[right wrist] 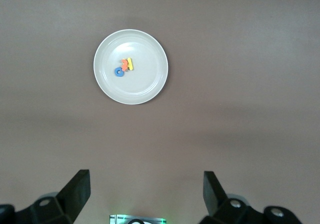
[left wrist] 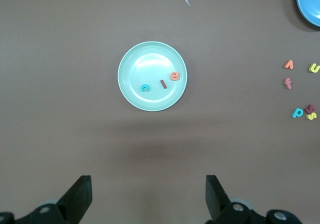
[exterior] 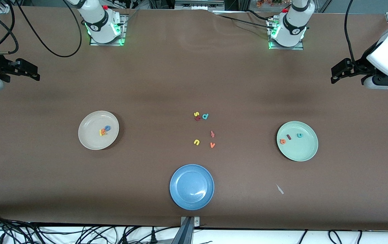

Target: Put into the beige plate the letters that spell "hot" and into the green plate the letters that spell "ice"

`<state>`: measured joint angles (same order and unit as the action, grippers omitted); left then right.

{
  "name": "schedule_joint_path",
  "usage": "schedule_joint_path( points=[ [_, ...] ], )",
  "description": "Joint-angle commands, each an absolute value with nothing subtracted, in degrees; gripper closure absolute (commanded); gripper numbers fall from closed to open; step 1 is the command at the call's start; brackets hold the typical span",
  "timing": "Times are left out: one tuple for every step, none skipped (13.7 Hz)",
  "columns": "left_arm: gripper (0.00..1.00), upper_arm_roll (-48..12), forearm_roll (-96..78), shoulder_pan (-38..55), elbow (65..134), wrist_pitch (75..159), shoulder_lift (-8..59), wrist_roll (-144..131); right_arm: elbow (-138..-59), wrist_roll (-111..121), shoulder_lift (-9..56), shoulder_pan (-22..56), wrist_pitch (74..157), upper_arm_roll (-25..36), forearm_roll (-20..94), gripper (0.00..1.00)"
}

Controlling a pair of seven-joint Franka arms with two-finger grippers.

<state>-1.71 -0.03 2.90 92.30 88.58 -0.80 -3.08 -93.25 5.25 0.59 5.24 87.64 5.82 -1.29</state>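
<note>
The beige plate (exterior: 92, 139) lies toward the right arm's end of the table. In it sit the yellow h (exterior: 102, 133), blue o (exterior: 107, 128) and orange t (exterior: 104, 131), bunched together. The green plate (exterior: 302, 150) lies toward the left arm's end and holds the orange e (exterior: 282, 141), dark red i (exterior: 288, 137) and teal c (exterior: 300, 135), spaced apart. My left gripper (exterior: 335, 74) hangs open and empty high over the table's edge, looking down on the green plate (left wrist: 150, 59). My right gripper (exterior: 31, 71) hangs open and empty at the other end, above the beige plate (right wrist: 145, 84).
A blue plate (exterior: 191, 186) lies mid-table near the front camera. Loose letters lie in the middle: a yellow s (exterior: 196, 114), teal d (exterior: 205, 116), reddish f (exterior: 212, 134), yellow u (exterior: 196, 142) and orange v (exterior: 212, 145). A small pale scrap (exterior: 280, 189) lies nearer the camera than the green plate.
</note>
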Motion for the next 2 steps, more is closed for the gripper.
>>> schedule_joint_path(
  points=[
    [0.00,-1.8,0.7,2.6,90.8,87.3,-0.3,-1.9,-92.2,5.0,1.1,4.7,87.5,5.5,-1.2,0.00],
    [0.00,-1.8,0.7,2.6,90.8,87.3,-0.3,-1.9,-92.3,5.0,1.1,4.7,87.5,5.5,-1.2,0.00]
  ],
)
